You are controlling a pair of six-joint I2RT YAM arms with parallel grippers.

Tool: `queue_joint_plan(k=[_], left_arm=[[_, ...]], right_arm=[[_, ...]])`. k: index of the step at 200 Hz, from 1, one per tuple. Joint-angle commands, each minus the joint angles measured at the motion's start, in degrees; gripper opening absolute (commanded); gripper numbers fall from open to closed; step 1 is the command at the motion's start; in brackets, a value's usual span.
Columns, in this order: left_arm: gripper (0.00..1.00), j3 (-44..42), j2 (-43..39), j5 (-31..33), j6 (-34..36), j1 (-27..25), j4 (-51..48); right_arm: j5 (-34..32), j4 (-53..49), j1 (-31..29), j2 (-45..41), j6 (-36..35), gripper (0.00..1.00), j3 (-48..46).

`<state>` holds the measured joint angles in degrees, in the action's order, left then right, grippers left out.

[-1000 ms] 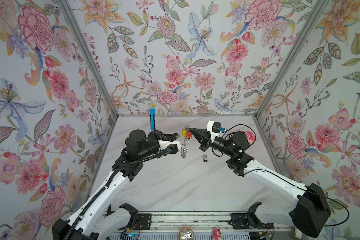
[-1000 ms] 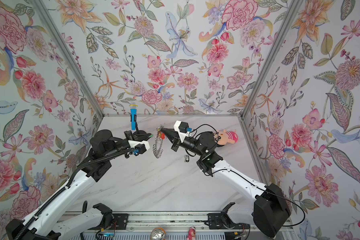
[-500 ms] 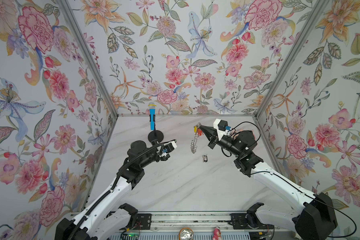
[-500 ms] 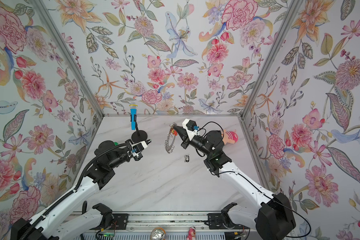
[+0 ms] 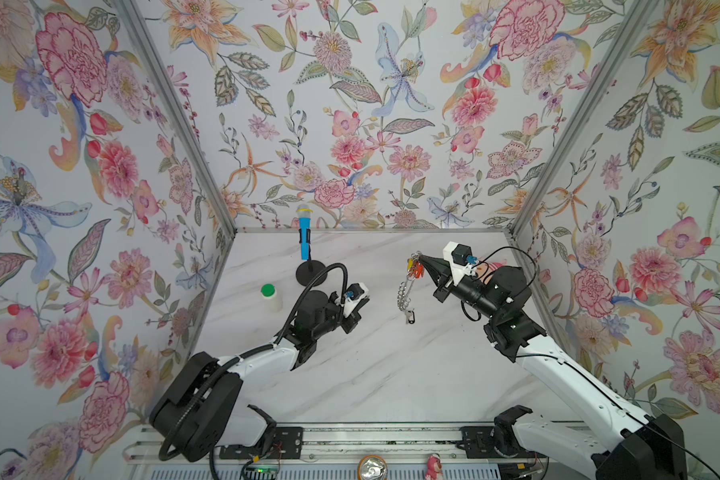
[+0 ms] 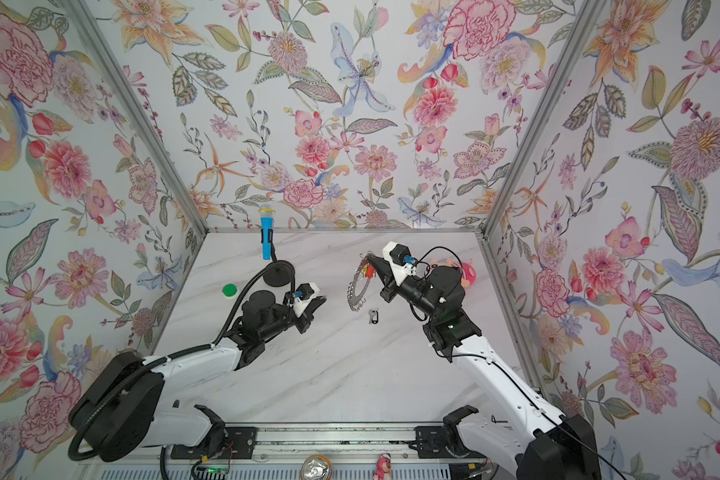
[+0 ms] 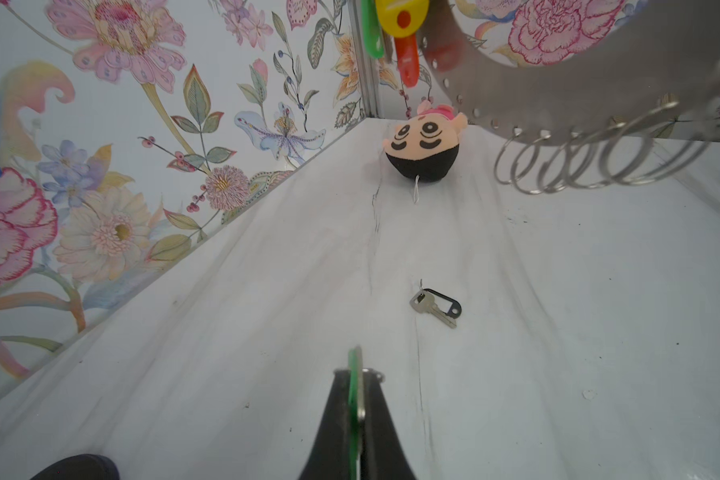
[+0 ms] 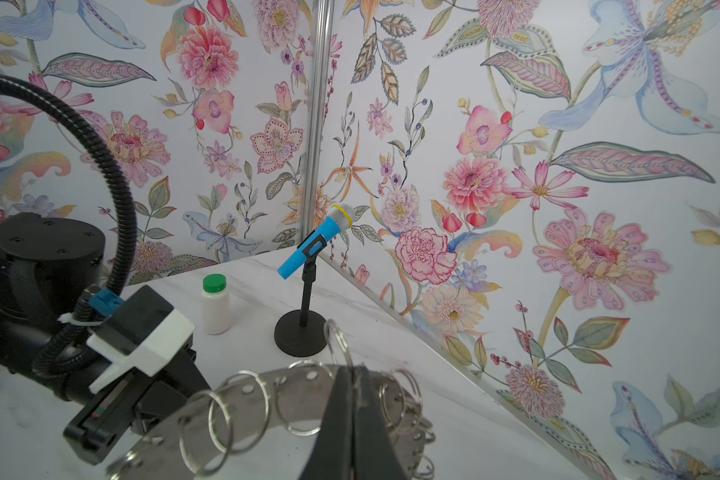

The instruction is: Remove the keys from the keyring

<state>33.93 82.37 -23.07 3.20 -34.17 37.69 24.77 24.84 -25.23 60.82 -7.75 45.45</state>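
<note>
The left pincer [image 7: 356, 376] is pressed together on a green-tagged silver key [image 7: 355, 359], pinching the plastic tag edge-on, well apart from the flat grey metal keyring disc [image 7: 591, 104]. The right pincer [image 8: 352, 372] is clamped on that disc's rim and holds it on edge, off the white marbled surface [image 5: 371, 374]. Close by that grip a bunch of tagged keys [image 7: 407, 62] in yellow, orange-red and green hangs from the disc. A black-tagged silver key [image 7: 435, 307] lies flat on the surface below the disc. The disc looks stiff and fairly heavy, and its thin wire loops [image 7: 566, 185] look springy and slippery. Each key seems light and dangles freely, so I judge the flat tag the best hold, drawn along the loop's coil.
</note>
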Motion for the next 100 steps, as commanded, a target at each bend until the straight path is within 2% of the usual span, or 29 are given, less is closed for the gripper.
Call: queue_joint_plan(k=[1,40,100], left_arm=[[0.00,4.2,5.7,1.7,-5.5,-1.5,5.9],[0.00,10.2,17.9,2.0,-9.9,-4.5,7.8],[0.00,16.2,28.4,2.9,-16.9,-8.3,7.2]], right_arm=[[-1.1,-0.4,1.1,-2.7,-1.4,0.00,-0.8],[-2.4,-2.1,3.0,-5.2,-2.2,0.00,-1.8],[-2.5,-3.8,5.2,-7.4,-2.0,0.00,-2.8]])
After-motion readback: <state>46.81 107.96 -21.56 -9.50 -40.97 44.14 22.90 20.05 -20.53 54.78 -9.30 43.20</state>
